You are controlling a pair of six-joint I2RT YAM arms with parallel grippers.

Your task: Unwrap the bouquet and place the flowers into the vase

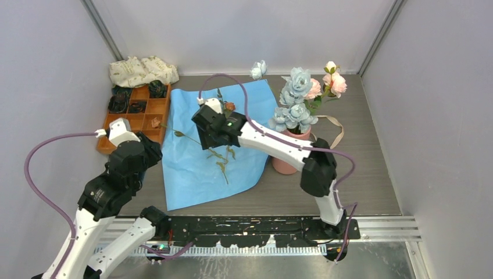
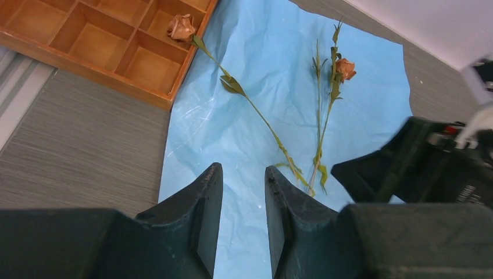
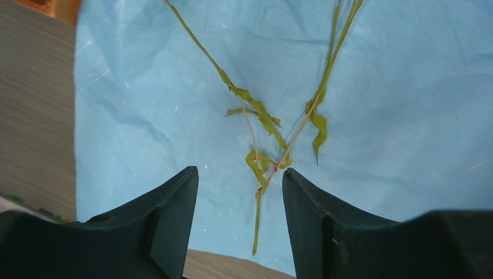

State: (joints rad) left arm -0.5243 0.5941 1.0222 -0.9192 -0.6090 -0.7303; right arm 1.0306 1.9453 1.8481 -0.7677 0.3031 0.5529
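Note:
The bouquet lies undone, its light blue paper spread flat on the table. Two orange-brown flowers rest on it, their stems crossing near the bottom ends. One bloom reaches into the tray, the other lies on the paper. The salmon-pink vase holds several blue and pink flowers. My right gripper hangs open above the stem ends, nothing between its fingers. My left gripper is open and empty over the paper's left part.
An orange compartment tray with dark items stands at the back left, a cream patterned cloth behind it. A pale blue flower leans out of the vase toward the back. A beige ribbon curls right of the vase.

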